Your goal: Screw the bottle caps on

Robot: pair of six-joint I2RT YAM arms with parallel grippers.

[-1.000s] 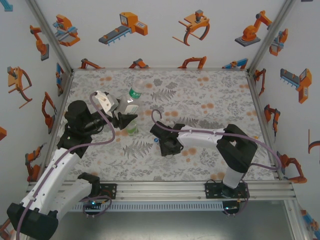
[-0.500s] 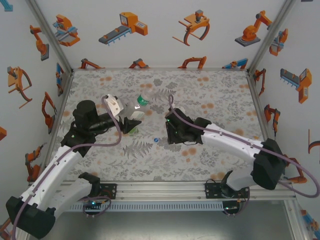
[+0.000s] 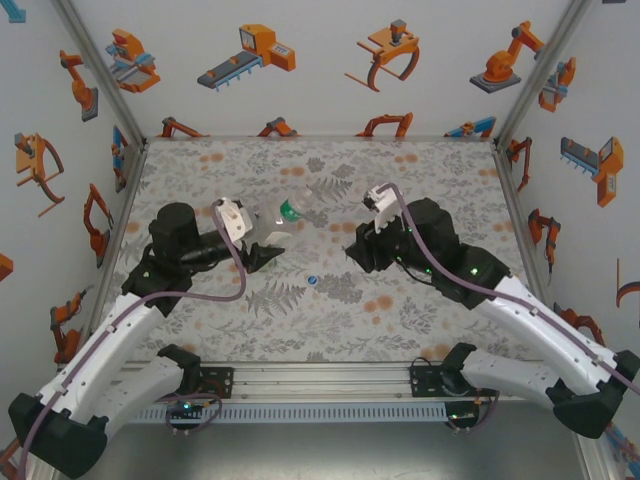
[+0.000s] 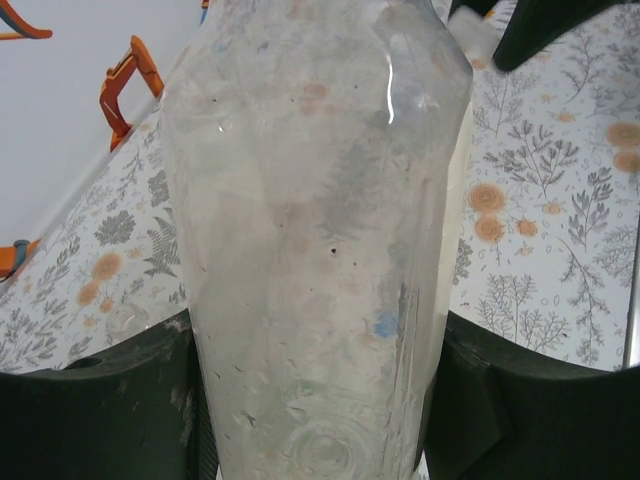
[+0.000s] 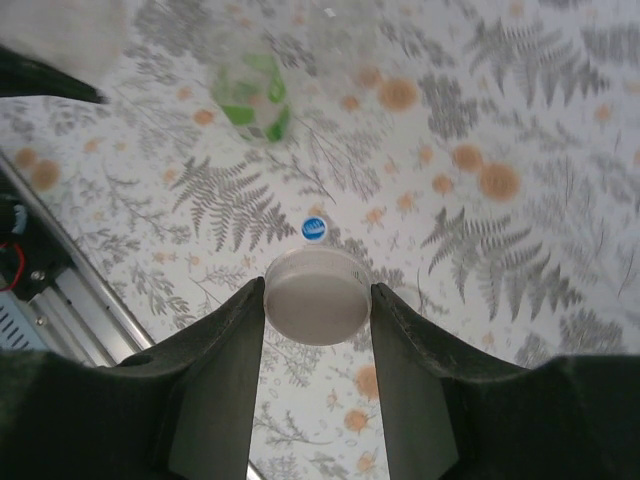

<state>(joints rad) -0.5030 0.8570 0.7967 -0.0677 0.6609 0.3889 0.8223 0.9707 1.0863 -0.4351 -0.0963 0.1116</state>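
My left gripper (image 3: 266, 247) is shut on a clear bottle (image 3: 281, 220) with a green-and-white label, tilted with its neck toward the right arm. In the left wrist view the bottle (image 4: 315, 200) stands squeezed between both dark jaws of the left gripper (image 4: 315, 400). My right gripper (image 3: 356, 250) hovers to the bottle's right, shut on a whitish bottle cap (image 5: 318, 297) pinched between its fingers (image 5: 215, 380). A blue bottle cap (image 3: 313, 281) lies on the table between the two arms, and it lies just beyond the held cap as a blue bottle cap (image 5: 314, 229). The bottle's green label (image 5: 250, 95) looks blurred.
The table (image 3: 430, 180) has a grey leaf-and-orange-flower cover, with white walls on three sides. An aluminium rail (image 3: 320, 378) runs along the near edge and carries both arm bases. Purple cables loop off each wrist.
The right gripper has risen from the table near the blue cap and moved up and right, holding the whitish cap. The left gripper has tilted the bottle toward the right.
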